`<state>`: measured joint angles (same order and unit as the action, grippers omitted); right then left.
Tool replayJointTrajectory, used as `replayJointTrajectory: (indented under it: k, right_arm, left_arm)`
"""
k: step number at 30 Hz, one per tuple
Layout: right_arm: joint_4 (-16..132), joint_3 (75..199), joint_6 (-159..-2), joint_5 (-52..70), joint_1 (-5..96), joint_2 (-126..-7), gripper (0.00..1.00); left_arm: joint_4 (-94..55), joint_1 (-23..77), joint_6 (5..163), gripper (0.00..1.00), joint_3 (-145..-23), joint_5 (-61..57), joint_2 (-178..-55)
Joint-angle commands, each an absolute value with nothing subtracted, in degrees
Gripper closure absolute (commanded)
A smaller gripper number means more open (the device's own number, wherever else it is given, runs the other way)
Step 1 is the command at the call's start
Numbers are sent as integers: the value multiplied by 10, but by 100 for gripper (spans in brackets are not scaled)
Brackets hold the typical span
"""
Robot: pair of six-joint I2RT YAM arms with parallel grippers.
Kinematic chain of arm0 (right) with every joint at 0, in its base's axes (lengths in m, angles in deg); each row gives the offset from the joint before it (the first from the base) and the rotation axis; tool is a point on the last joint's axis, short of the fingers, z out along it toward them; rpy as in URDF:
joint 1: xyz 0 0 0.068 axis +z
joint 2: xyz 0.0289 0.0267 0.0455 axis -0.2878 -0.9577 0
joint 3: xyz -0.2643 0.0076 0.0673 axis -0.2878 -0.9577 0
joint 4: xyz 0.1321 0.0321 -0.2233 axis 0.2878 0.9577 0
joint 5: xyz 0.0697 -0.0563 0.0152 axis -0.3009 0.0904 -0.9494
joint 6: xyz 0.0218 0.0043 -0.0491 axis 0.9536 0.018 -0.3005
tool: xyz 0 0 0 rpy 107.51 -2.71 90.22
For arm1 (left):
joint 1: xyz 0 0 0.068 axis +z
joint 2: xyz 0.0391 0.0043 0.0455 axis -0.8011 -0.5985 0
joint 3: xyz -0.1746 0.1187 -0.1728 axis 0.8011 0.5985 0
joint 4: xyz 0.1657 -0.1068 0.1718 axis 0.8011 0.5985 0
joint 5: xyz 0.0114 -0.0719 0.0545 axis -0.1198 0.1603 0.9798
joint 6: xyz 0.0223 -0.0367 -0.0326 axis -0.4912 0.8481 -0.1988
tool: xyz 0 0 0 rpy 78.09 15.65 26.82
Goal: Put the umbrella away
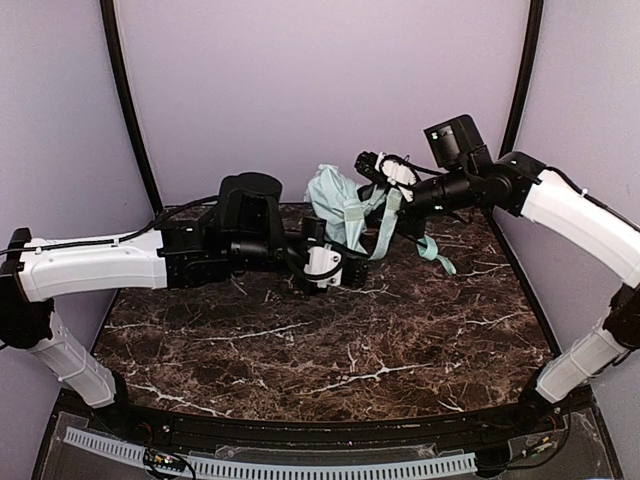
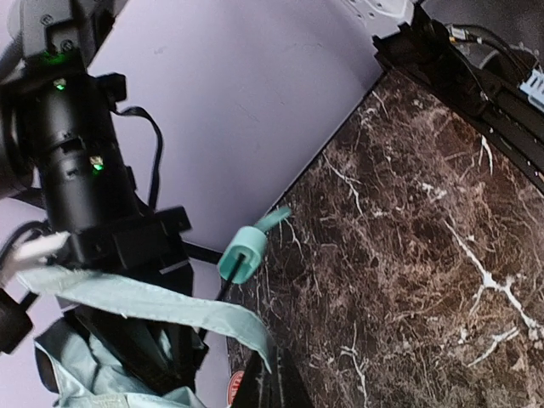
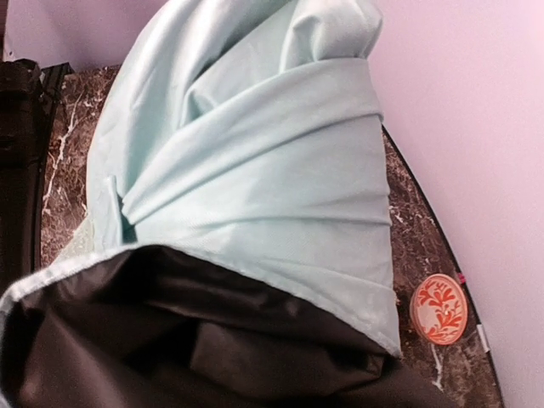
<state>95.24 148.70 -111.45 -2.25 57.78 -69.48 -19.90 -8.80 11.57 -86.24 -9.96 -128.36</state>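
Tabletop (image 1: 330,350): umbrella (image 1: 335,197) in right end effector (image 1: 372,172)

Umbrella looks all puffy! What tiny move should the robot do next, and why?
Probably the left fingers, gripping the mint strap, should pull it snug: the umbrella bulges in loose folds and its strap is unfastened.

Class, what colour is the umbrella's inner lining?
Black. The umbrella's lining shows best in the right wrist view.
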Motion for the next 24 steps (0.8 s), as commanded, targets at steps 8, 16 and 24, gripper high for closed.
replayJointTrajectory:
  k: [8,16,24]
  right_arm:
    - [899,1513,-1238,92,595,-599,100]
    - [920,1556,-1273,87,605,-592,100]
    - [916,1564,-1288,66,606,-573,100]
  left_arm:
    - [-141,-108,-62,100,-794,-38,-1213]
    - [-134,-123,-178,100,-797,44,-1233]
    - [-80,-167,-174,100,-851,-55,-1209]
